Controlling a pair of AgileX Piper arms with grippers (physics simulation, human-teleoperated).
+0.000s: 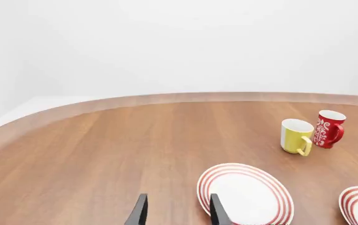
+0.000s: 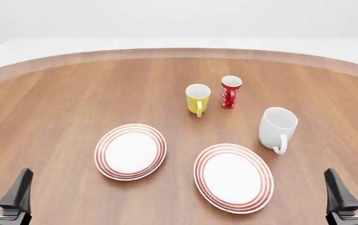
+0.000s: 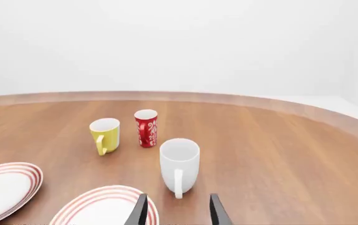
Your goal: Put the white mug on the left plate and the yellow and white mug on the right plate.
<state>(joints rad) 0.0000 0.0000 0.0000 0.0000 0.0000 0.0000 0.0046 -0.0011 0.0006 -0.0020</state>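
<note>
The large, plain, glossy white mug with its white loop handle stood upright on the brown wooden table, its handle turned toward the arms' side. It was the biggest of the three mugs and sat just beyond the far right edge of the right-hand round white plate with thin red rings, not touching it. The small mug, yellow outside and white inside, stood upright further back and to the left of the white mug, its yellow handle also facing the arms. Just beside it, on the side nearer the white mug, stood a slim red mug with white markings, close to it but apart. The left-hand matching red-ringed plate lay flat well to the left of the white mug, near its twin but separate.

The left gripper and the right gripper hung low at the near edge, each with fingers spread apart and holding nothing.
</note>
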